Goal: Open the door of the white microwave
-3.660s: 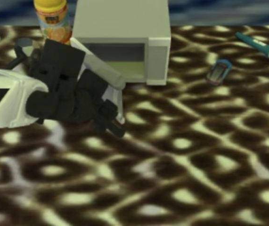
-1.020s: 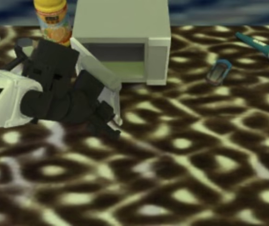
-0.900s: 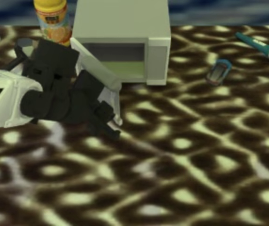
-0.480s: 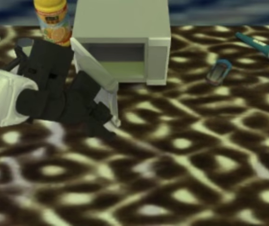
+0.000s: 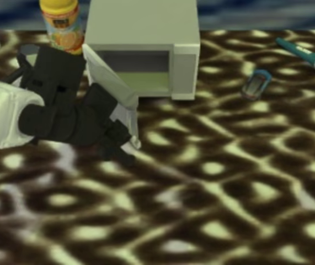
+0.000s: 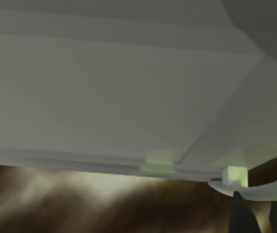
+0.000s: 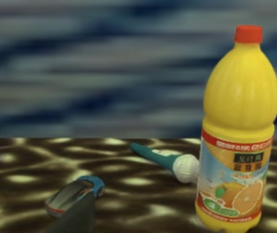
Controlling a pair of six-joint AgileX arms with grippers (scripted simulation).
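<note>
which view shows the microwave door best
The top view: the flat off-white microwave door stands swung open beside the left tool. The left wrist view shows only a close pale panel; the right wrist view shows none of it.

Rendered simulation of a tabletop test setup, not a lived-in room. Shown by the table (image 5: 212,210), covered in a repeating brown-and-cream mottled pattern, and by the blurred blue-streaked backdrop (image 7: 104,68) standing in for walls. Kitchen-like assortment only loosely: white microwave (image 5: 143,33) at the far edge, orange juice bottle (image 5: 62,22) beside it on the left, second juice bottle (image 7: 239,131) in the right wrist view. Also scattered: teal-handled microphone and a small blue toy car (image 5: 256,83).
</note>
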